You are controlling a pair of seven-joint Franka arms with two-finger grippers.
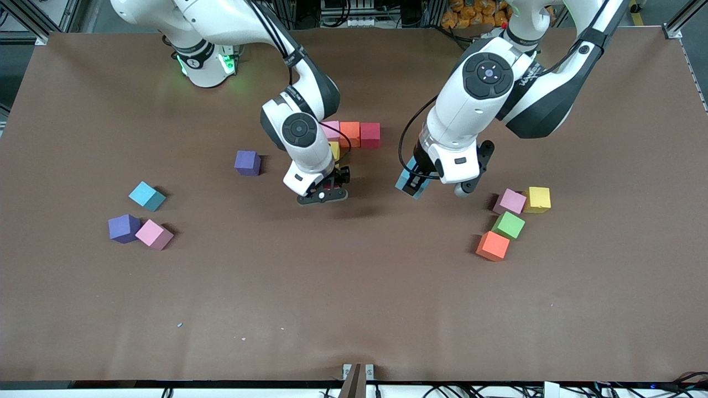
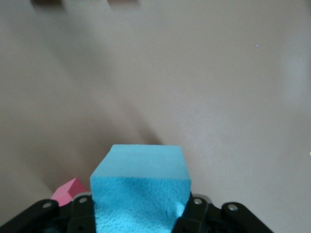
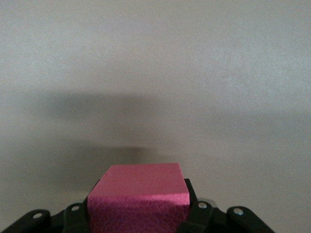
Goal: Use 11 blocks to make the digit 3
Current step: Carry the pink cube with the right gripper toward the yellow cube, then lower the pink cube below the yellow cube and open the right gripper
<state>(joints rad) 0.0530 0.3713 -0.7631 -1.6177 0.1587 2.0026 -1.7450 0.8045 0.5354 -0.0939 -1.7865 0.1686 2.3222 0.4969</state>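
My left gripper hangs over the middle of the table, shut on a light blue block. Beside it, my right gripper is shut on a deep pink block, which the hand almost hides in the front view. Just past the right hand, toward the robots, a pink block, an orange block and a red block stand touching in a row. A yellow block sits against the pink one, half hidden by the arm.
Loose toward the right arm's end lie a purple block, a light blue block, a purple block and a pink block. Toward the left arm's end cluster a pink block, yellow, green and orange.
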